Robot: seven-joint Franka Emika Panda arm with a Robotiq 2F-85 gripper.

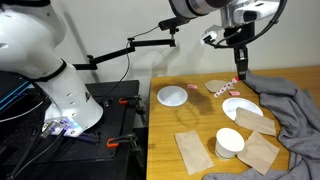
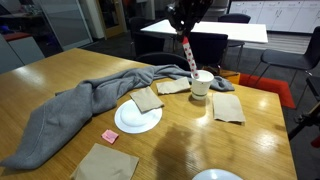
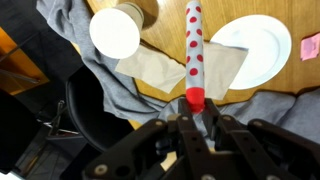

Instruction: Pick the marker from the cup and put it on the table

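Note:
My gripper [image 3: 196, 108] is shut on the red end of the marker [image 3: 194, 45], a white stick with red dots. The marker slants down from the jaws, clear of the cup. In both exterior views the gripper [image 1: 240, 52] [image 2: 185, 33] holds the marker [image 1: 241, 70] [image 2: 188, 55] in the air above the tan wooden table [image 2: 240, 140]. The white cup [image 2: 201, 85] stands upright below and off to one side of the marker's tip. It also shows in the wrist view [image 3: 115, 32] and in an exterior view [image 1: 229, 142]. I cannot see inside the cup.
A crumpled grey cloth [image 2: 85, 100] [image 1: 290, 105] lies across the table. White plates [image 2: 137, 118] [image 1: 173, 96] [image 3: 258, 48] and several flat tan pads [image 2: 228, 107] [image 1: 190, 150] lie around the cup. A small pink piece [image 2: 110, 135] lies near a plate. A black stand [image 1: 120, 115] is beside the table.

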